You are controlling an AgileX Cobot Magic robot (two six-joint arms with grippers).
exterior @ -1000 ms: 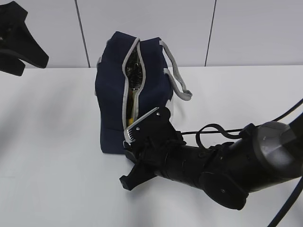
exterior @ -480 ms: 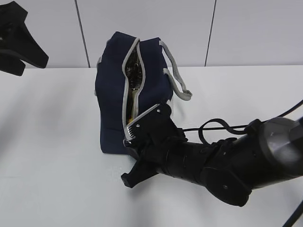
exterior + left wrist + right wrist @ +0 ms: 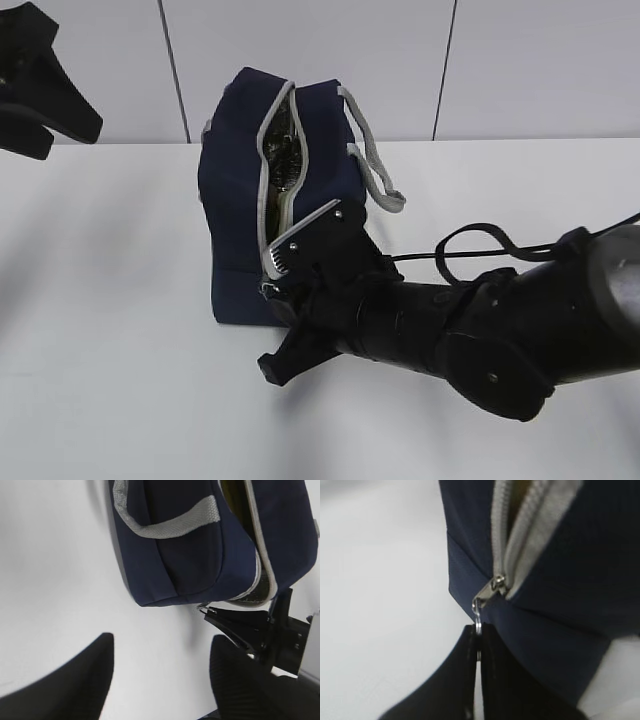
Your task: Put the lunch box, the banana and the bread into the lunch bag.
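Note:
The navy lunch bag point(image 3: 235, 200) stands on the white table, its grey zipper open along the top. It also shows in the left wrist view point(image 3: 185, 555) and the right wrist view point(image 3: 560, 580). My right gripper point(image 3: 478, 630) is shut on the metal ring pull point(image 3: 478, 621) below the zipper slider point(image 3: 490, 591), at the bag's near end point(image 3: 270, 288). My left gripper point(image 3: 160, 645) is open and empty, raised at the far left point(image 3: 40, 90). A sliver of yellow shows inside the slit point(image 3: 520, 487). The lunch box and the bread are hidden.
The grey strap handle point(image 3: 375, 170) hangs over the bag's right side. The right arm point(image 3: 480, 330) and its cable lie across the table's front right. The right gripper's body also shows in the left wrist view point(image 3: 270, 630). A white panelled wall stands behind.
My right gripper has risen a little along the bag's near end with the ring pull in it. The left gripper has not moved.

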